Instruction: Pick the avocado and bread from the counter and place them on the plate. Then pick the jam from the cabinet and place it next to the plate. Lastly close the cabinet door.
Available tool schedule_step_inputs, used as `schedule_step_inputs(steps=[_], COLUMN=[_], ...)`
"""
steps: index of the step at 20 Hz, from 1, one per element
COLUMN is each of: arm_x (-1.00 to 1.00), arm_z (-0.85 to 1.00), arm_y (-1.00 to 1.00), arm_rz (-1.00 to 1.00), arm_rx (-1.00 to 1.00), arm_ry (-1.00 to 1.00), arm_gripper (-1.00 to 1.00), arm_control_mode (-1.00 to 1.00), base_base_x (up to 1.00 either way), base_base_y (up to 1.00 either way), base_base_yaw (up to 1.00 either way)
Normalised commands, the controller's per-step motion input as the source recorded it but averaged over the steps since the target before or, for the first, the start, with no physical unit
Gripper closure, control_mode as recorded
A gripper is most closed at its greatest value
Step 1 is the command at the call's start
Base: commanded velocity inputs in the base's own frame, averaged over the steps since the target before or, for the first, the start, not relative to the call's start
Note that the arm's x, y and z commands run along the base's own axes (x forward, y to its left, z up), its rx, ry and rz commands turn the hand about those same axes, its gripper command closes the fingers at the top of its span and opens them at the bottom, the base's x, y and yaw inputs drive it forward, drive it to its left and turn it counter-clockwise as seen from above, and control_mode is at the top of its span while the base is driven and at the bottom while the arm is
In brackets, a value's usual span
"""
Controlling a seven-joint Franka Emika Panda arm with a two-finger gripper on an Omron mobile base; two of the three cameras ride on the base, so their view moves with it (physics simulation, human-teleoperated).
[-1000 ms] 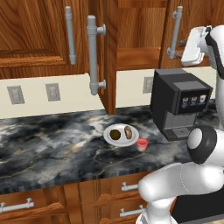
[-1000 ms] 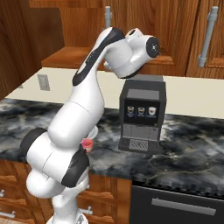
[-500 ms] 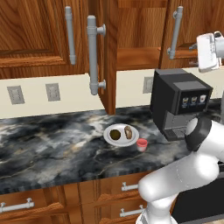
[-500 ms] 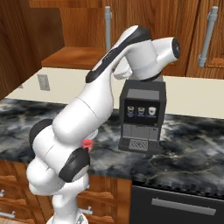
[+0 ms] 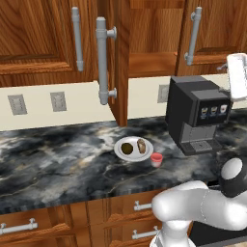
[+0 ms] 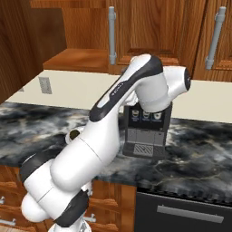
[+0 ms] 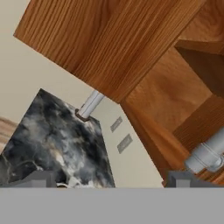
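The white plate (image 5: 133, 153) lies on the dark marble counter (image 5: 58, 164) with the round dark avocado (image 5: 127, 148) and the brown bread (image 5: 141, 145) on it. Just right of the plate stands the red-lidded jam (image 5: 156, 159). The cabinet door (image 5: 118, 58) stands open, edge-on, with its grey bar handle (image 5: 102, 60) toward me. Beside it the cabinet shelf (image 5: 149, 62) is bare. My white hand (image 5: 236, 77) hangs high at the right, above the coffee machine and far from the door. In the hand view my gripper (image 7: 112, 181) is open, with nothing between its fingertips (image 7: 41, 179).
A black coffee machine (image 5: 195, 113) stands on the counter right of the jam, under my hand. Closed wooden cupboards with grey handles (image 5: 193, 34) flank the open one. Wall outlets (image 5: 58, 101) sit above the counter. A thick grey bar handle (image 7: 210, 153) is close in the hand view.
The arm has swung right and a little down, from above the coffee machine toward the right edge. The plate, the food and the jam have not moved.
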Motion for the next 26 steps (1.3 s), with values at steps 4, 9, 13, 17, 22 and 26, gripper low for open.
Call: schedule_step_inputs(steps=[4,9,13,17,22,26], arm_x=[-0.17,-0.84,-0.62,-0.44,-0.47,-0.53], arm_z=[-0.03,0.0,0.0,0.0,0.0,0.0], arm_y=[0.0,0.01,0.2,0.35,0.44,0.45], arm_rz=[-0.07,0.02,0.12,0.11,0.12,0.12], arm_rx=[0.0,-0.04,-0.21,-0.28,-0.27,-0.25], arm_ry=[-0.04,-0.31,-0.23,-0.21,-0.25,-0.24], arm_gripper=[-1.0,-1.0,-1.0,-1.0,-1.0,-1.0], arm_control_mode=[-1.0,-1.0,-1.0,-1.0,-1.0,-1.0], base_base_x=[0.0,0.0,0.0,0.0,0.0,0.0], base_base_y=[0.0,0.0,0.0,0.0,0.0,0.0], base_base_yaw=[0.0,0.0,0.0,0.0,0.0,0.0])
